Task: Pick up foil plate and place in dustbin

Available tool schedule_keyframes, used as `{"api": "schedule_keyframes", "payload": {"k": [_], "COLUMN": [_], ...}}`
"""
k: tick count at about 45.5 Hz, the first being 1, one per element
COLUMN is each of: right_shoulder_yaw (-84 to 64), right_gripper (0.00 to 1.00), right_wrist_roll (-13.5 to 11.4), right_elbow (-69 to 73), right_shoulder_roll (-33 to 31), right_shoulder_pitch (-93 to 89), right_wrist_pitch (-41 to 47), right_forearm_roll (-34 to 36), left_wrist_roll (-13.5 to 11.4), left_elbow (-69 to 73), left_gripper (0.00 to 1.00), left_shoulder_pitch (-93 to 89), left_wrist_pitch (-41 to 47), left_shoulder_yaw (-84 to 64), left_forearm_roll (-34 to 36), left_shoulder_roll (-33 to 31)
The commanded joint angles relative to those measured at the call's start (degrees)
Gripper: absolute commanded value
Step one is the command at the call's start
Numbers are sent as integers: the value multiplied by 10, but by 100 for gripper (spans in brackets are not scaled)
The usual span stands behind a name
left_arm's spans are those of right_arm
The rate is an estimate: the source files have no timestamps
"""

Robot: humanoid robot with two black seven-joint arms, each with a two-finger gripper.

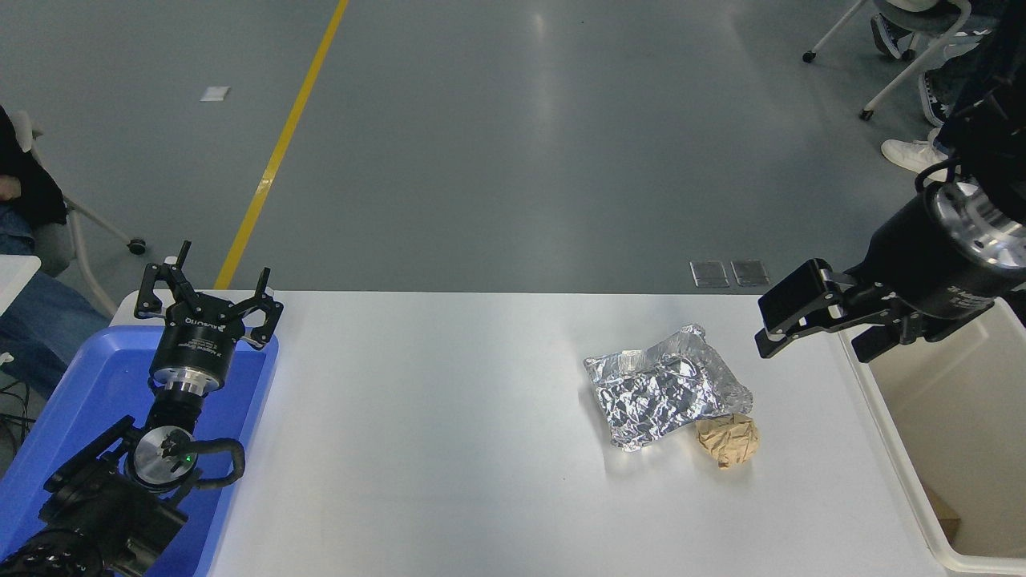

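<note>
Right black gripper hovers beside the crinkly silver foil plate on the white worktop, jaws slightly apart, empty.

plate right of centre on table | ball touching plate's lower right | bin at right edge | tray lower left

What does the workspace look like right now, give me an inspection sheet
Surface: white table.
Job's things: foil plate lies on the table, right of centre; dustbin stands at the table's right edge.
Clutter: tan paper ball against the plate's near right corner; blue tray at left.
Claws: left claw open, parked over the tray; right claw open, empty, right of the plate.
Cables: black hose on the left arm.
Surroundings: grey floor, yellow line, chairs, seated people.
</note>
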Motion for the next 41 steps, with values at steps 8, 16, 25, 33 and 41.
{"api": "schedule_keyframes", "payload": {"k": [8, 16, 25, 33, 41], "right_shoulder_yaw": [8, 56, 93, 111, 161], "right_gripper": [100, 100, 100, 100, 100], "right_wrist_roll": [1, 0, 2, 3, 4], "right_elbow": [-12, -79, -172, -279, -389], "right_shoulder_roll": [13, 71, 140, 153, 158], "right_shoulder_pitch": [-13, -93, -178, -301, -460], "right_wrist_pitch": [0, 0, 0, -19, -144], "right_forearm_roll": [1, 2, -1, -42, -125], "left_wrist_roll": [0, 0, 0, 0, 0], "left_elbow": [0, 0, 0, 0, 0], "left_gripper": [100, 100, 100, 100, 100], "left_shoulder_pitch": [0, 0, 0, 0, 0], "left_wrist_pitch": [-1, -1, -1, -1, -1], "left_shoulder_yaw": [-1, -1, -1, 0, 0], "left_forearm_roll": [0, 0, 0, 0, 0], "left_shoulder_roll": [0, 0, 1, 0, 0]}}
